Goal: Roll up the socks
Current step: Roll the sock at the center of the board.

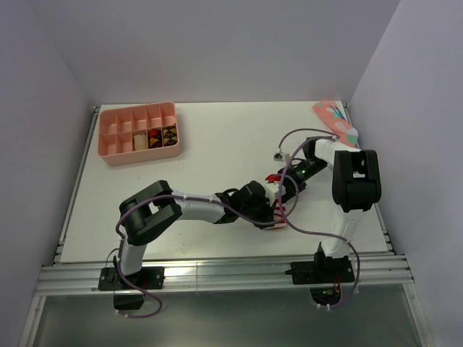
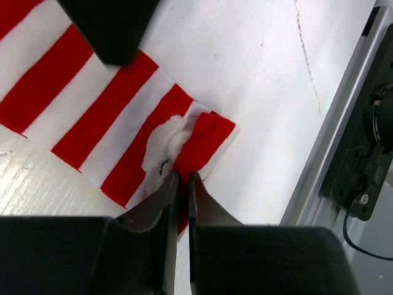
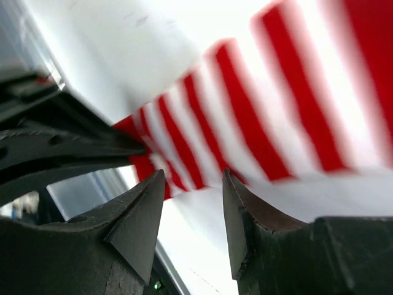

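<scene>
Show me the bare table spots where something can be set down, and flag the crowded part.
Free: the back strip of the table between the pink tray and the pink sock; also the left front, below the tray and beside the left arm. Crowded: right of centre, where it meets the right arm over the red-and-white striped sock.

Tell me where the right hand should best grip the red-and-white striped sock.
Probably the long edge facing the right hand: the red-and-white striped sock lies flat, its end pinched by the left hand, so slide in low from that side.
</scene>
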Robot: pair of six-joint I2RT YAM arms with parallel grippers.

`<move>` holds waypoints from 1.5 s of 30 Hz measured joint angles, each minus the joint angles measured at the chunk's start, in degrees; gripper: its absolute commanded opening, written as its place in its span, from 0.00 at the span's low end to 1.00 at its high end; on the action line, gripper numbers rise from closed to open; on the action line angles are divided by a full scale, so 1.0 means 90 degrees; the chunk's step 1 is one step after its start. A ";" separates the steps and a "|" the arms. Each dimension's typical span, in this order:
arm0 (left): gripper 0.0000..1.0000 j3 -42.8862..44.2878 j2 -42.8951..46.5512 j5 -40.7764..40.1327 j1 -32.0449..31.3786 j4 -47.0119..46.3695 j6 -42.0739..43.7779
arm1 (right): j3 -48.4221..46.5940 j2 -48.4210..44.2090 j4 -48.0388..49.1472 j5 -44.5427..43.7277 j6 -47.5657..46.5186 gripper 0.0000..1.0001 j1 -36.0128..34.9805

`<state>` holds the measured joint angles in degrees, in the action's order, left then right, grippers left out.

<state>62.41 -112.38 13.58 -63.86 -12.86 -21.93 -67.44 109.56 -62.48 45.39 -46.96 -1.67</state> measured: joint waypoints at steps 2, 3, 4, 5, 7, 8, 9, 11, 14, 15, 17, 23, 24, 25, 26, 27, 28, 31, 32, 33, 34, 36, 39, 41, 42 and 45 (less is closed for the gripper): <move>0.00 0.0170 -0.0046 -0.0005 0.0000 0.0262 -0.0092 | -0.0053 -0.0005 0.0260 -0.0109 0.0338 0.47 0.0206; 0.00 0.0243 -0.0058 -0.0017 0.0000 0.0398 -0.0158 | -0.0056 -0.0005 0.0427 -0.0175 0.0532 0.47 0.0287; 0.00 0.0294 -0.0068 -0.0019 0.0000 0.0495 -0.0204 | -0.0058 -0.0005 0.0559 -0.0250 0.0726 0.47 0.0345; 0.00 0.0359 -0.0080 -0.0029 0.0000 0.0614 -0.0265 | -0.0058 -0.0005 0.0682 -0.0335 0.0899 0.47 0.0393; 0.00 0.0466 -0.0097 -0.0051 0.0002 0.0833 -0.0376 | -0.0102 -0.0005 0.0906 -0.0522 0.1302 0.47 0.0437; 0.00 0.0527 -0.0112 -0.0056 0.0000 0.0945 -0.0425 | -0.0143 -0.0005 0.0988 -0.0600 0.1467 0.47 0.0435; 0.00 0.0590 -0.0129 -0.0066 0.0000 0.1064 -0.0483 | -0.0204 -0.0005 0.1047 -0.0648 0.1600 0.47 0.0435; 0.00 0.0709 -0.0160 -0.0066 0.0002 0.1294 -0.0588 | -0.0389 -0.0002 0.1163 -0.0741 0.1838 0.47 0.0425; 0.00 0.0925 -0.0216 -0.0017 0.0032 0.1693 -0.0767 | -0.0634 0.0029 0.1248 -0.0784 0.2025 0.47 0.0420; 0.00 0.0967 -0.0216 0.0027 0.0058 0.1858 -0.0848 | -0.0704 0.0061 0.1253 -0.0794 0.2072 0.47 0.0415; 0.00 0.0986 -0.0199 0.0172 0.0143 0.2098 -0.1020 | -0.0831 0.0146 0.1273 -0.0811 0.2115 0.47 0.0410; 0.00 0.0554 0.0209 0.0634 0.0544 0.2805 -0.1688 | -0.1032 0.0384 0.1314 -0.0918 0.2101 0.47 0.0357; 0.00 0.0459 0.0291 0.0680 0.0600 0.2919 -0.1766 | -0.1032 0.0384 0.1321 -0.0937 0.2089 0.47 0.0338; 0.00 0.0362 0.0376 0.0714 0.0663 0.3041 -0.1877 | -0.1039 0.0384 0.1321 -0.0942 0.2076 0.47 0.0316; 0.00 0.0262 0.0464 0.0753 0.0721 0.3143 -0.2008 | -0.1044 0.0381 0.1331 -0.0942 0.2052 0.47 0.0291; 0.00 0.0182 0.0527 0.0801 0.0765 0.3225 -0.2103 | -0.1044 0.0381 0.1333 -0.0942 0.2016 0.47 0.0274; 0.00 0.0126 0.0568 0.0848 0.0794 0.3308 -0.2193 | -0.1042 0.0369 0.1331 -0.0940 0.1960 0.47 0.0260; 0.00 0.0119 0.0585 0.0991 0.0826 0.3519 -0.2412 | -0.0816 0.0112 0.1409 -0.0886 0.1666 0.47 0.0194; 0.00 0.0155 0.0559 0.1044 0.0826 0.3602 -0.2433 | -0.0685 -0.0051 0.1413 -0.0869 0.1542 0.47 0.0180; 0.00 0.0206 0.0517 0.1115 0.0823 0.3660 -0.2465 | -0.0525 -0.0250 0.1426 -0.0845 0.1401 0.47 0.0155; 0.00 0.0277 0.0452 0.1188 0.0826 0.3735 -0.2477 | -0.0342 -0.0495 0.1423 -0.0816 0.1246 0.48 0.0112; 0.00 0.0529 0.0211 0.1443 0.0828 0.3903 -0.2480 | -0.0007 -0.0969 0.1426 -0.0775 0.0935 0.48 -0.0005; 0.00 0.0874 -0.0141 0.1870 0.0831 0.4061 -0.2477 | 0.0381 -0.1532 0.1440 -0.0738 0.0432 0.48 -0.0238; 0.00 0.1013 -0.0316 0.2157 0.0843 0.4138 -0.2477 | 0.0627 -0.1790 0.1462 -0.0709 0.0117 0.48 -0.0406; 0.00 0.1042 -0.0379 0.2283 0.0852 0.4167 -0.2477 | 0.0792 -0.1928 0.1503 -0.0697 -0.0061 0.48 -0.0512; 0.00 0.1064 -0.0486 0.2582 0.0911 0.4272 -0.2475 | 0.1428 -0.2504 0.1622 -0.0682 -0.0520 0.48 -0.0787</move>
<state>71.99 -116.75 36.82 -55.66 25.58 -44.21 -54.59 87.02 -47.88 39.24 -51.64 -8.75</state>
